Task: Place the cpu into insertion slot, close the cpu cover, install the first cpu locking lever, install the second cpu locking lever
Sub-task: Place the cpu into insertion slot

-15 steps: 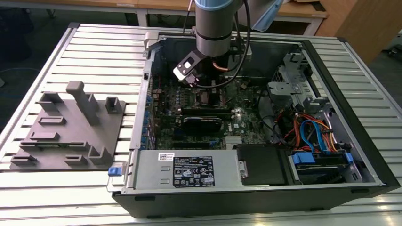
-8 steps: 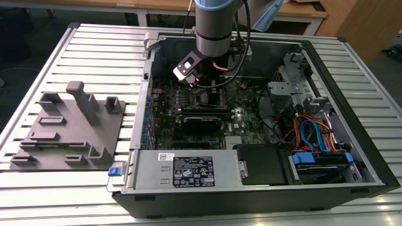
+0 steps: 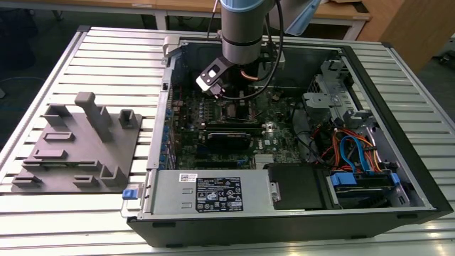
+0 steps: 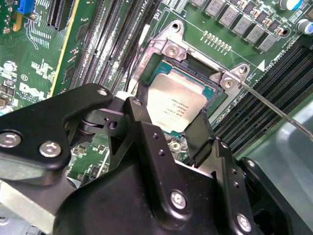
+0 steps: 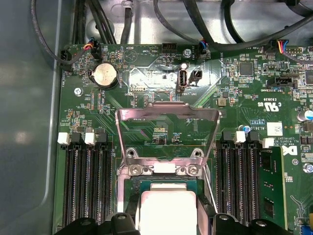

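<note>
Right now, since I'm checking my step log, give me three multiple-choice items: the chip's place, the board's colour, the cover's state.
1. Where is the chip? A in a person's hand; B at the socket; C on the floor.
2. The circuit board is: A red; B green; C white.
3. The cover is: A raised open; B shut flat; C missing.
B: the chip sits at the socket. B: the circuit board is green. A: the cover stands up off the socket, board visible through its window.
</note>
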Robot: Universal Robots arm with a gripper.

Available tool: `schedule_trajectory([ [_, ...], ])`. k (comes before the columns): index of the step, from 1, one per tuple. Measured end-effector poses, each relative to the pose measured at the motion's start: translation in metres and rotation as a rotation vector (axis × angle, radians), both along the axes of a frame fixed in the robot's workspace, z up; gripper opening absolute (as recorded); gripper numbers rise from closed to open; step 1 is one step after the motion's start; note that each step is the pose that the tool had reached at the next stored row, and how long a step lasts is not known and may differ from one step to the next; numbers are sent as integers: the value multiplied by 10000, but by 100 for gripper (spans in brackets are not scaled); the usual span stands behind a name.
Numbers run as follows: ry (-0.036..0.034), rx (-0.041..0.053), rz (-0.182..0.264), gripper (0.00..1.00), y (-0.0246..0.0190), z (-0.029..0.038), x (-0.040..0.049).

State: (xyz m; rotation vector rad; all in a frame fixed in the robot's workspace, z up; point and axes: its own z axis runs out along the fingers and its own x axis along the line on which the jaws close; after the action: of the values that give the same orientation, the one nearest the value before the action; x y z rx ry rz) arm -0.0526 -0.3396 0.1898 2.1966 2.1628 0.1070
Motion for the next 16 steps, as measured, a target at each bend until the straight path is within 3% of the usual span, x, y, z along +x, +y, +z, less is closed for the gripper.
schedule_trajectory([
  [16, -1, 3, 0, 61, 0, -1, 0],
])
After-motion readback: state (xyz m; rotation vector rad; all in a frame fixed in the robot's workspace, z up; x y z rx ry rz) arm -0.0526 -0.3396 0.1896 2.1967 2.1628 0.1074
